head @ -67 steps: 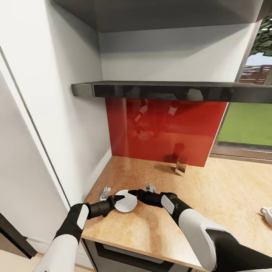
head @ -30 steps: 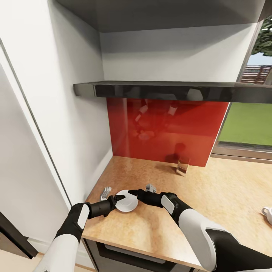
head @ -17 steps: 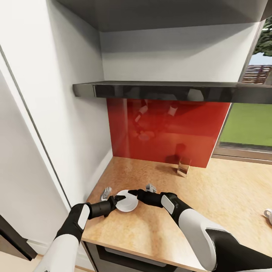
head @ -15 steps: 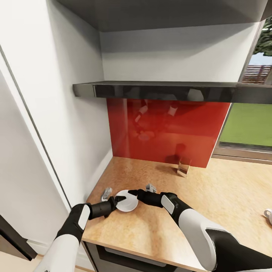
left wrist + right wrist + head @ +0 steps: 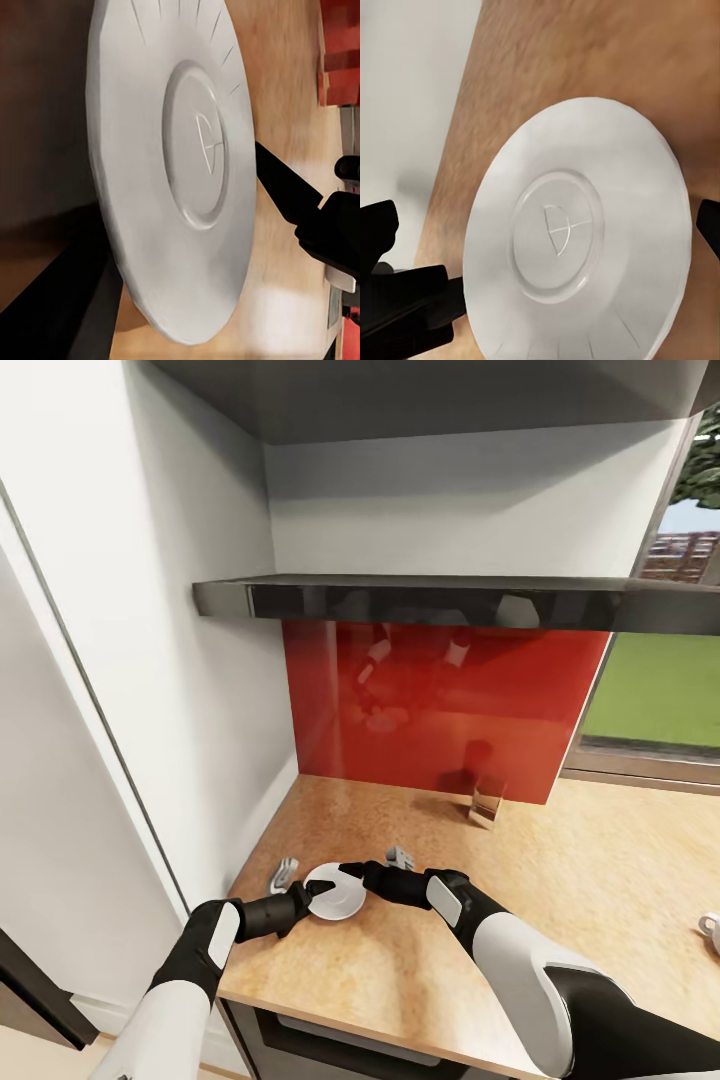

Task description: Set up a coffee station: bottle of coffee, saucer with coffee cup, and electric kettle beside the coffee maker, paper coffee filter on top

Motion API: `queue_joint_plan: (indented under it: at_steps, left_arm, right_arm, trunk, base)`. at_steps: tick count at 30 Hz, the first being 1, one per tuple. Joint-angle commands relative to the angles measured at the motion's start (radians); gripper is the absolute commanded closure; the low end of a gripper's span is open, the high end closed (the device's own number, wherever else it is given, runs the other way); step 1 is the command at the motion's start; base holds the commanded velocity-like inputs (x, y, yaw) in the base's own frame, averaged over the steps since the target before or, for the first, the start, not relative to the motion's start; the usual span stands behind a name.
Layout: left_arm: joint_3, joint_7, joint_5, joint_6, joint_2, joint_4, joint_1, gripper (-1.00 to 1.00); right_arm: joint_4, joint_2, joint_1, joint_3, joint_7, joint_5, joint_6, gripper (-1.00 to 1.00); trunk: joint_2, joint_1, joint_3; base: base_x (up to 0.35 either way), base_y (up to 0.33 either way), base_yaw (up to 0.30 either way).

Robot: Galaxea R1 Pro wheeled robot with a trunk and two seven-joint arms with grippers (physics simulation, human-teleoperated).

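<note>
The saucer [image 5: 335, 892], a small flat white plate, sits tilted over the near left part of the kitchen countertop [image 5: 560, 860]. My left gripper [image 5: 303, 898] meets its left rim and my right gripper [image 5: 350, 872] meets its far right rim. In the left wrist view the saucer [image 5: 176, 172] has one dark finger [image 5: 64, 300] of mine passing behind its rim, and a right finger [image 5: 289, 191] comes out from behind the opposite rim. The right wrist view looks onto the saucer [image 5: 577, 232]. The coffee cup [image 5: 711, 931] is cut off by the right edge. The kitchen shelf [image 5: 450, 600] hangs above.
A small clear, tan-tinted box [image 5: 487, 801] stands by the red backsplash [image 5: 440, 705]. A small silver-grey piece lies beside each gripper, one at the left [image 5: 283, 874] and one at the right [image 5: 400, 857]. A white wall [image 5: 170, 660] closes the left side, and the counter edge is close below my arms.
The whole picture has drifted slightly to the right, so the camera moved and the cup slid further out of frame. My left gripper dipped a little. The saucer stays between both grippers.
</note>
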Motion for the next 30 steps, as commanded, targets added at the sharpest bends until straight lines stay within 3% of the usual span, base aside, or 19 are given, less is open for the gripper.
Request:
queue_joint_plan:
  at_steps: [1,11,13,14,16,19,30]
  left_arm:
    - [0.005,0.001,-0.002,0.008,-0.001,0.0,-0.001,-1.0]
    - [0.006,0.003,0.001,-0.007,-0.001,0.001,-0.001,-1.0]
    - [0.006,0.003,0.016,-0.018,-0.001,0.001,-0.001,-1.0]
    - [0.006,0.003,0.029,-0.021,-0.001,0.001,-0.001,1.0]
    - [0.006,0.004,0.058,-0.025,-0.001,0.001,-0.001,1.0]
    - [0.006,0.004,0.071,-0.032,-0.001,0.001,-0.001,1.0]
    - [0.006,0.006,0.075,-0.037,-0.001,0.001,-0.001,1.0]
  right_arm:
    - [-0.001,0.0,-0.001,-0.005,0.0,-0.006,0.01,-1.0]
    - [-0.001,0.0,-0.001,-0.005,0.0,-0.006,0.01,-1.0]
    - [-0.001,0.0,-0.001,-0.005,0.001,-0.006,0.01,-1.0]
    - [-0.001,0.0,-0.001,-0.005,0.001,-0.006,0.01,-1.0]
    - [-0.001,0.0,-0.001,-0.005,0.001,-0.006,0.01,-1.0]
    - [-0.001,0.0,-0.001,-0.005,0.001,-0.006,0.01,-1.0]
    - [-0.001,0.0,-0.001,-0.005,0.007,-0.006,0.01,-1.0]
  trunk:
    - [-0.002,0.001,-0.002]
    - [-0.002,0.001,-0.002]
    - [-0.002,0.001,-0.002]
    - [-0.002,0.001,-0.002]
    - [-0.002,0.001,-0.002]
    - [-0.002,0.001,-0.002]
    - [-0.002,0.001,-0.002]
  base:
    - [0.0,0.0,0.0]
    - [0.0,0.0,0.0]
    - [0.0,0.0,0.0]
    - [0.0,0.0,0.0]
    - [0.0,0.0,0.0]
    - [0.0,0.0,0.0]
    - [0.0,0.0,0.0]
